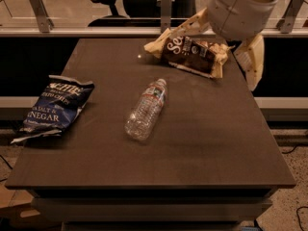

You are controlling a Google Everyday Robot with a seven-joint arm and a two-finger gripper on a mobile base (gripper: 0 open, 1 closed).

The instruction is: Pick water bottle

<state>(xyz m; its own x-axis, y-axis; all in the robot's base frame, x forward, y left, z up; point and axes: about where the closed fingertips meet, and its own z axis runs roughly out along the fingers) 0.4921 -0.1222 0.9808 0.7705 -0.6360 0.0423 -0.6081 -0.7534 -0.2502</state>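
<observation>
The water bottle (146,110) is lying on its side mid-tabletop (207,148), long axis running near-left to far-right, cap aiming at the far right corner. Over that corner the pincer (216,57) is hovering, fingers splayed wide and empty, with the bottle sitting to its near-left.

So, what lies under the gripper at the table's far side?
A brown chip bag, flat on the table, below the open gripper. A finger covers part of its far edge. The water bottle lies apart, mid-table.
</observation>
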